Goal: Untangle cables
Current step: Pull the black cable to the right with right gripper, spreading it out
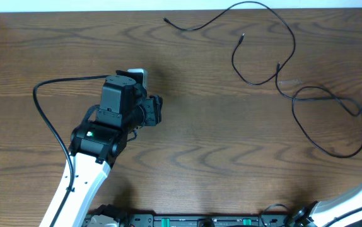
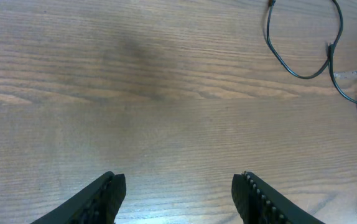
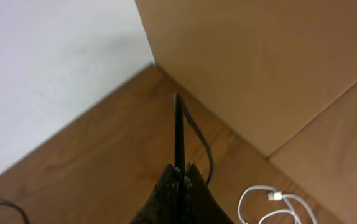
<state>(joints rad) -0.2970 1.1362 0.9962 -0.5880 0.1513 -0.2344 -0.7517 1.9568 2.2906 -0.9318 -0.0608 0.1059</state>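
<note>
Look to the far right corner of the worktop (image 1: pixel 219 164) for the black cables (image 1: pixel 292 44): thin loops lying loose there and crossing each other, with one strand running off the right edge. See the right tool (image 3: pixel 180 177) pinched shut on one thin black cable (image 3: pixel 177 130), pulled straight out from the tips, close by a corner of the worktop and a cardboard box (image 3: pixel 259 62). See the left tool (image 2: pixel 178 186) spread wide, holding nothing, over bare wood left of the middle, well apart from the loops. The step in hand: most likely pulling one strand free. Probably best to pull slow and low with the right tool, to stop any knot from going tight. Probably best also to bring the left tool across to the crossing loops and pinch the other strand there, to let only one strand slide. Ease off at any snag. Now count. Two tools, one on each arm. Two small plug ends (image 1: pixel 166 20) easy to spot near the far edge, maybe a third; so likely two black cables, but hard to be sure among the crossings. One white cable (image 3: pixel 253 199) curled beside the box, seen only from the right wrist. One tiny see-through bit (image 1: pixel 289 82) among the loops; cannot tell what.
</note>
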